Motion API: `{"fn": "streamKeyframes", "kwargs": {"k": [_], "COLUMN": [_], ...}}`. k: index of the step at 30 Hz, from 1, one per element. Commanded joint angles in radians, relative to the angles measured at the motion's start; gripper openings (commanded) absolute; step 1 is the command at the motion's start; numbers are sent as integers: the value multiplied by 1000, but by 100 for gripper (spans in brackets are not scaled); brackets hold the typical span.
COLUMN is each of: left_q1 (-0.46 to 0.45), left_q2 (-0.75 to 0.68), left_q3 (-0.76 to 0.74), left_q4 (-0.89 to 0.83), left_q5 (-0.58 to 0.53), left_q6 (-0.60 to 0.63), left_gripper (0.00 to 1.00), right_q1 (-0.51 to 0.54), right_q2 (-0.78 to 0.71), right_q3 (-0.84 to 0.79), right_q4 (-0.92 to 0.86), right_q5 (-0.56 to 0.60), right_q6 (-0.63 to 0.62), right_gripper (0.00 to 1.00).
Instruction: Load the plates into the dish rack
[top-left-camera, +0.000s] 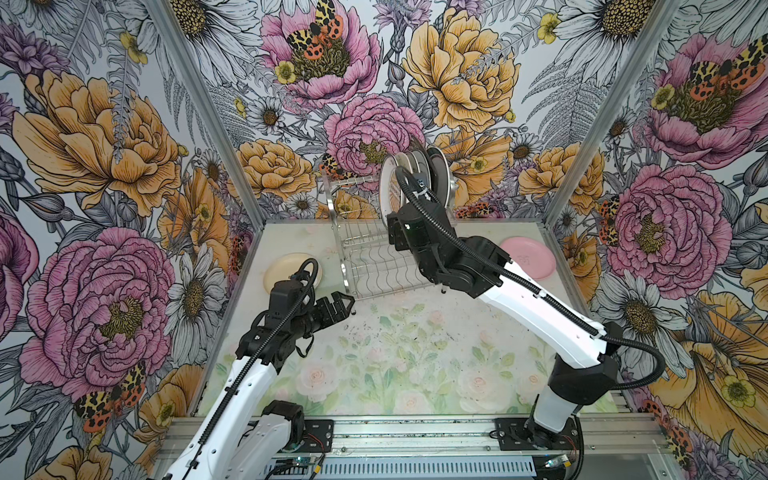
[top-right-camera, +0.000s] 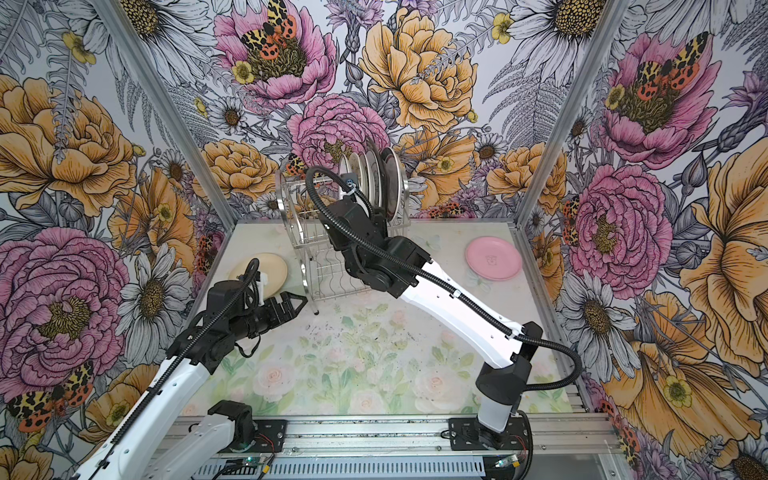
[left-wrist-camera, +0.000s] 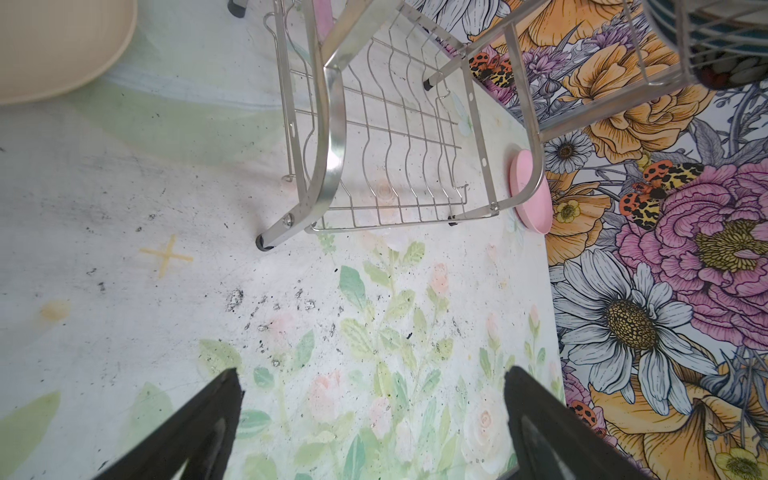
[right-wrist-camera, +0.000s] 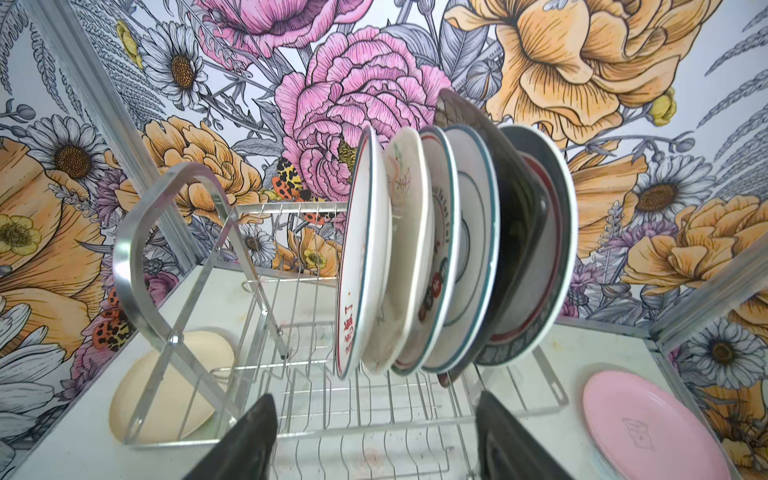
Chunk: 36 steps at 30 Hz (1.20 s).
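The right gripper (right-wrist-camera: 376, 399), open and empty, faced the plates (right-wrist-camera: 415, 249) standing in the rack (top-left-camera: 374, 270), while the left gripper (left-wrist-camera: 372, 370), wide open and empty, hovered just right of the flat cream plate (top-left-camera: 282, 270) at centre-left, and the pink plate (top-left-camera: 528, 257) lay at centre-right, nearer the right arm.

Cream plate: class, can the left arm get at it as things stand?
Probably yes: the cream plate lies flat beside the dish rack, uncovered, and the open, empty left gripper hangs close by.
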Motion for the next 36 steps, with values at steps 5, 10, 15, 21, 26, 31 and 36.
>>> {"fn": "streamKeyframes", "kwargs": {"k": [5, 10, 15, 21, 26, 31, 36], "left_q1": [3, -11, -53, -111, -150, -186, -215], "left_q2": [-5, -1, 11, 24, 35, 39, 36], "left_q3": [-19, -25, -27, -35, -46, -47, -53], "left_q4": [3, 3, 6, 20, 40, 48, 53], "left_q5": [1, 17, 10, 8, 17, 12, 5], "left_q6": [2, 7, 5, -3, -18, -33, -54], "left_gripper": [99, 99, 99, 99, 99, 99, 99], "right_q1": [-56, -157, -311, -551, -751, -903, -1009], "right_q2": [-227, -367, -455, -482, -413, -281, -120], "right_q3": [-300, -515, -660, -776, -842, -846, -790], "right_q4": [6, 6, 9, 49, 122, 176, 187], "right_q5": [-98, -190, -271, -422, -595, -755, -867], "right_q6": [209, 299, 290, 213, 153, 108, 54], "right_gripper": [76, 76, 77, 83, 86, 86, 90]}}
